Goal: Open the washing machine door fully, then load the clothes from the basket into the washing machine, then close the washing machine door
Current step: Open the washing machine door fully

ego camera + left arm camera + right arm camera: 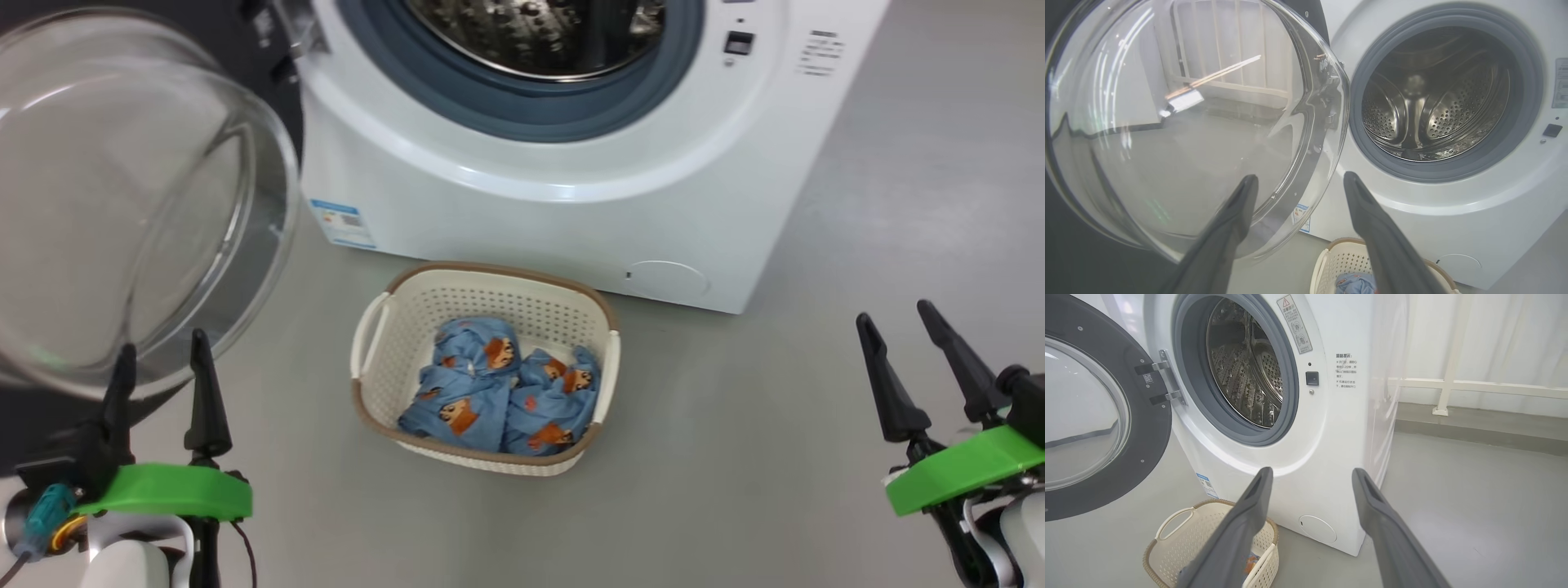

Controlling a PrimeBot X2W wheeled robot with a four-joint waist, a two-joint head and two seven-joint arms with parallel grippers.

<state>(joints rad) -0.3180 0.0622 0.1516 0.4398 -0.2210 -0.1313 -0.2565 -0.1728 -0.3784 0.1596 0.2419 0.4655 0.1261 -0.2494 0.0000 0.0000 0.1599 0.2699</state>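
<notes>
The washing machine [571,204] stands ahead with its steel drum [1433,102] exposed. Its door [122,196] is swung wide to the left, the clear glass bowl [1180,122] bulging toward me. On the floor in front sits the cream basket [490,286], holding two light-blue printed clothes [502,388]. My left gripper [163,351] is open at the lower left, just below the door's glass and holding nothing. At the lower right my right gripper [894,314] is open too, apart from everything. The basket's rim [1167,522] appears low in the right wrist view.
Grey floor [816,457] spreads around the basket and to the machine's right. A white rail [1474,388] and pale curtain run along the wall beyond the machine. A blue label sticker [341,222] and a round flap [668,279] mark the machine's lower front.
</notes>
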